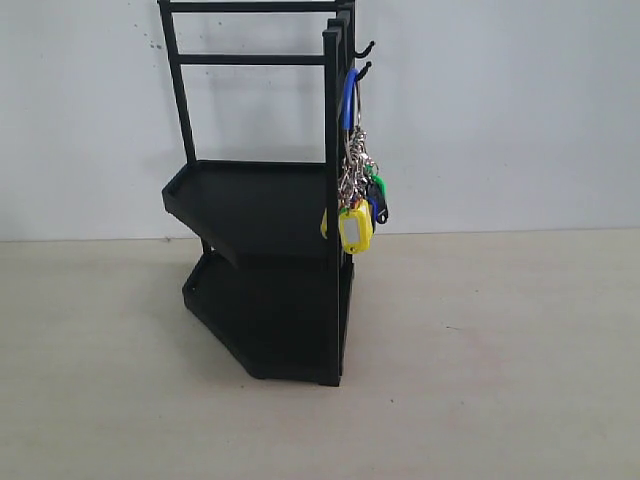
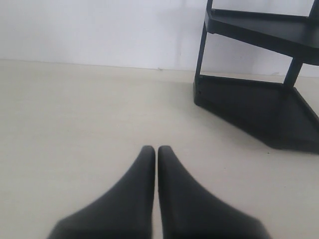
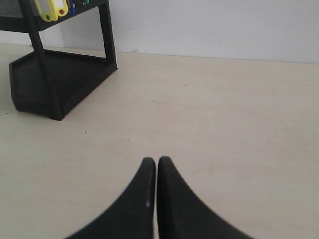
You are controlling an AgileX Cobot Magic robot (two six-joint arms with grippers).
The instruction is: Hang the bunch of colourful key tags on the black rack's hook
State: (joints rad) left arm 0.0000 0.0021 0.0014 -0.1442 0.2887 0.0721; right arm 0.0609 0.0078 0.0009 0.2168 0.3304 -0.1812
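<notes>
The colourful key tag bunch [image 1: 357, 195] hangs by its blue-sleeved ring from the hook [image 1: 365, 69] on the black rack [image 1: 250, 200], near the far edge of the table [image 1: 500, 350]. It looks light and floppy; the stiff ring is probably the surest hold. Only the exterior view shows the hook; only the wrist views show the left pincer [image 2: 157, 152] and right pincer [image 3: 157, 162], both pressed together, empty.

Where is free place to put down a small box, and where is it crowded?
Bare tabletop lies right of the black rack, also left and in front. Both shelves look empty. Crowded only at its right post, where the colourful key tag bunch hangs.
</notes>
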